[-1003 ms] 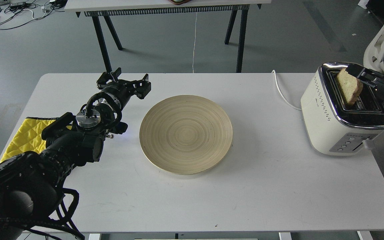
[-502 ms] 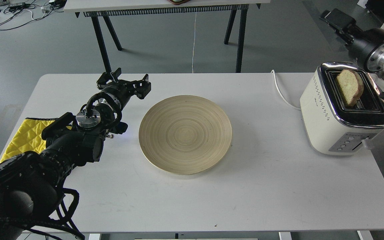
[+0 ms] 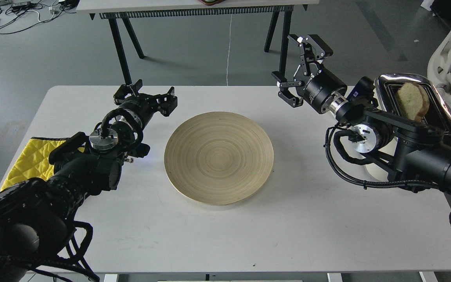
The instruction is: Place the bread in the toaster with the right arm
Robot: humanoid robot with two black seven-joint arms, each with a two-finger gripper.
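The bread [image 3: 412, 101], a pale slice with a brown crust, stands tilted in a slot of the toaster [image 3: 441, 113] at the table's right end, its upper half sticking out. My right arm crosses in front of the toaster and hides most of its cream body. My right gripper [image 3: 296, 70] is open and empty, raised over the table's back edge, well left of the toaster. My left gripper [image 3: 146, 97] is open and empty, low over the table, left of the plate.
A round wooden plate [image 3: 218, 156] lies in the middle of the white table [image 3: 249, 235]. A yellow quilted cloth [image 3: 29, 158] lies at the left edge under my left arm. A second table's black legs [image 3: 119, 51] stand behind. A white chair [image 3: 450, 43] is at the far right.
My right gripper swung left in front of the toaster. The bread stays in the slot. My left arm has not moved.
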